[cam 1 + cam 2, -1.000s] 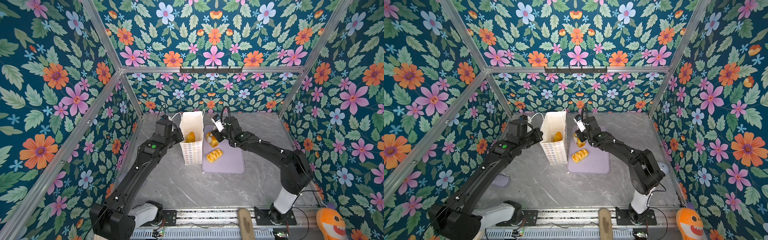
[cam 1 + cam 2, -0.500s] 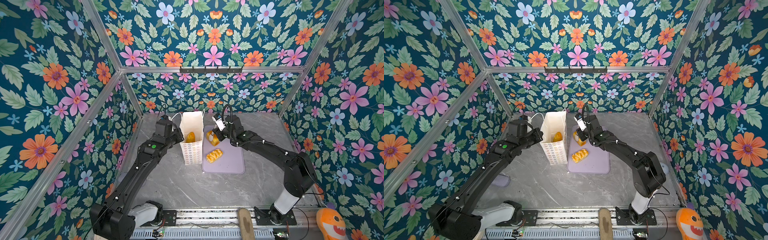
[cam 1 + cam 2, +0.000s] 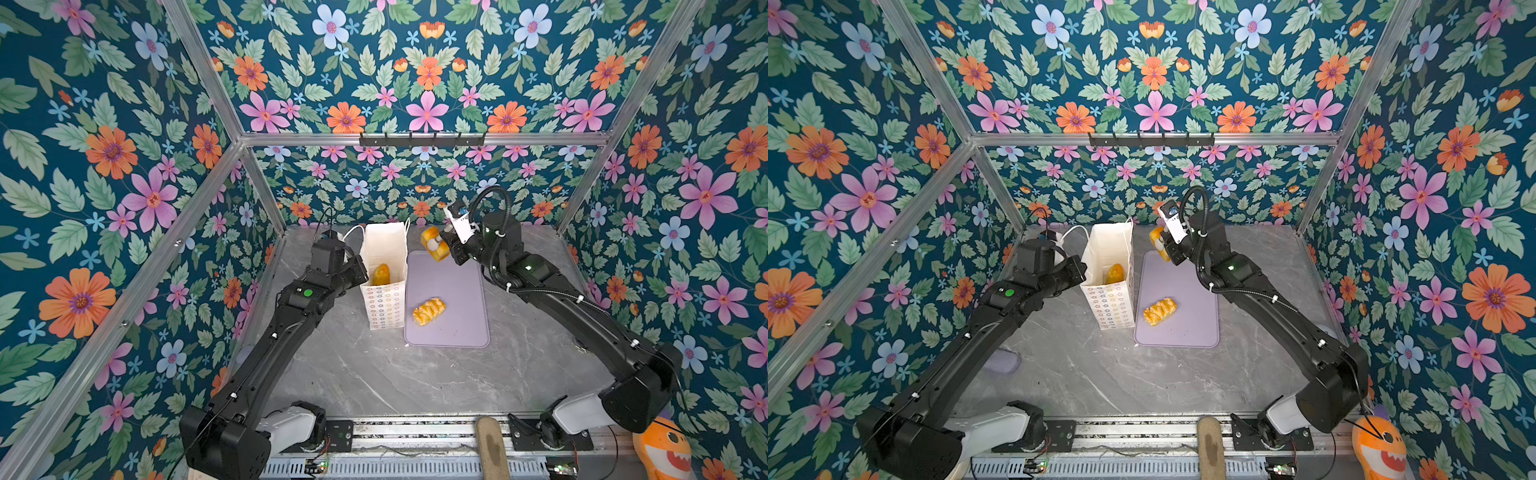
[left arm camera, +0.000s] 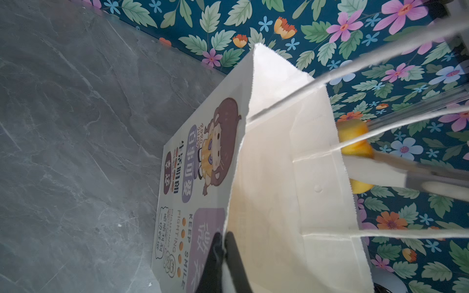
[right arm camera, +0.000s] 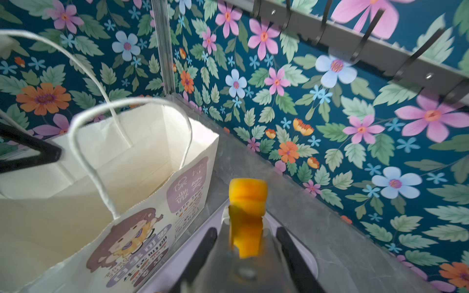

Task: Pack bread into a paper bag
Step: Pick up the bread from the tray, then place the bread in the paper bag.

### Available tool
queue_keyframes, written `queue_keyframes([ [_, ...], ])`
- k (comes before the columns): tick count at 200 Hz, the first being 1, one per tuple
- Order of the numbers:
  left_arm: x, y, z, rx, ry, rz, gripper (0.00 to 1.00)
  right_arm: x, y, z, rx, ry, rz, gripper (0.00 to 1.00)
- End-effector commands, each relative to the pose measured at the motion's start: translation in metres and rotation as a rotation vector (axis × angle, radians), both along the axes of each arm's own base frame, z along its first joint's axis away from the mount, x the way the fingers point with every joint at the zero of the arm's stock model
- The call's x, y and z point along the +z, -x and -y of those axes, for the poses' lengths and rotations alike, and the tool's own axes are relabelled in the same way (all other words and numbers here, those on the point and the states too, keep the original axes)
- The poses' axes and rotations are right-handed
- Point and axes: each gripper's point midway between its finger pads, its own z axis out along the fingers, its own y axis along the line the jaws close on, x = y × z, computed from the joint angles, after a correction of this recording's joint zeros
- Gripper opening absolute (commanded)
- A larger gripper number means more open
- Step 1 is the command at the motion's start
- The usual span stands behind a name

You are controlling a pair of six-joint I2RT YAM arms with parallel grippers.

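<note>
One roll (image 3: 381, 274) in bag (image 3: 384, 305), one loaf (image 3: 428, 237) gripped, one braid (image 3: 429, 311) loose.

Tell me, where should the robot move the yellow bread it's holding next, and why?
Probably sideways, until it is over the paper bag's open mouth. The right fingers grip tongs that hold the blocky loaf in the air, beside the bag, not above it. The left fingers pinch the bag's rim, holding it open, so it looks ready.

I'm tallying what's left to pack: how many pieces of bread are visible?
3: an oval roll inside the paper bag, a blocky loaf held in the right gripper's tongs, a braided roll on the purple mat. More may lie hidden deeper in the bag.
</note>
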Motion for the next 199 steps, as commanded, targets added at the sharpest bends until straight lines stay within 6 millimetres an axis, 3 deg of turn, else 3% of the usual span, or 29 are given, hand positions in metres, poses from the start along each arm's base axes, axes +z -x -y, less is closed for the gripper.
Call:
queue_keyframes([
  [1, 0.004, -0.002, 0.002, -0.006, 0.009, 0.015, 0.04, 0.041, 0.013, 0.005, 0.021, -0.027, 0.105, 0.37],
  [65, 0.002, -0.003, 0.004, -0.011, 0.011, 0.010, 0.04, 0.117, 0.054, 0.007, 0.131, -0.167, 0.199, 0.37],
  [121, 0.005, -0.005, 0.008, -0.022, 0.031, 0.016, 0.04, 0.166, 0.081, -0.016, 0.311, -0.383, 0.166, 0.37],
  [145, 0.004, -0.005, 0.008, -0.020, 0.031, 0.012, 0.04, 0.177, 0.087, -0.030, 0.358, -0.406, 0.165, 0.37],
  [199, 0.005, -0.006, 0.007, -0.011, 0.032, 0.010, 0.04, 0.178, 0.094, -0.073, 0.404, -0.393, 0.161, 0.37],
])
